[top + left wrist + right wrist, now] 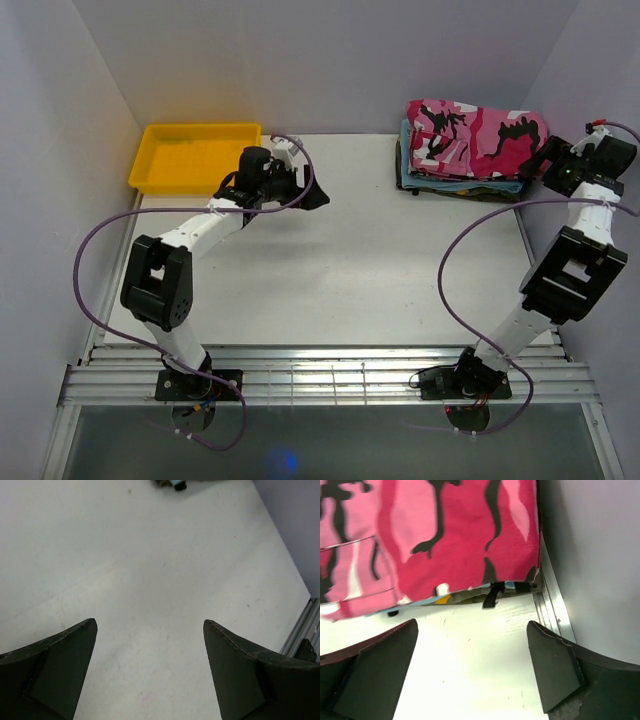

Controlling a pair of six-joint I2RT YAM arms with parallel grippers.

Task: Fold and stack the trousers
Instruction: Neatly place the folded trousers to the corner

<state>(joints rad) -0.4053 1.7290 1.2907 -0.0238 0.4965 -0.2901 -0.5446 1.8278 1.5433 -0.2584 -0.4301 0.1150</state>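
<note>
The pink, magenta, white and black camouflage trousers lie folded on top of a pile of other folded cloths at the back right of the table. In the right wrist view the trousers fill the upper part, with their near edge just beyond the fingertips. My right gripper is open over bare table beside the pile's right end, holding nothing; from above the right gripper sits at the pile's right side. My left gripper is open and empty above bare table; overhead the left gripper hangs near the yellow tray.
A yellow tray stands at the back left. Light blue and darker folded cloths lie under the trousers. The right wall and a metal rail run close beside the right gripper. White walls enclose the table.
</note>
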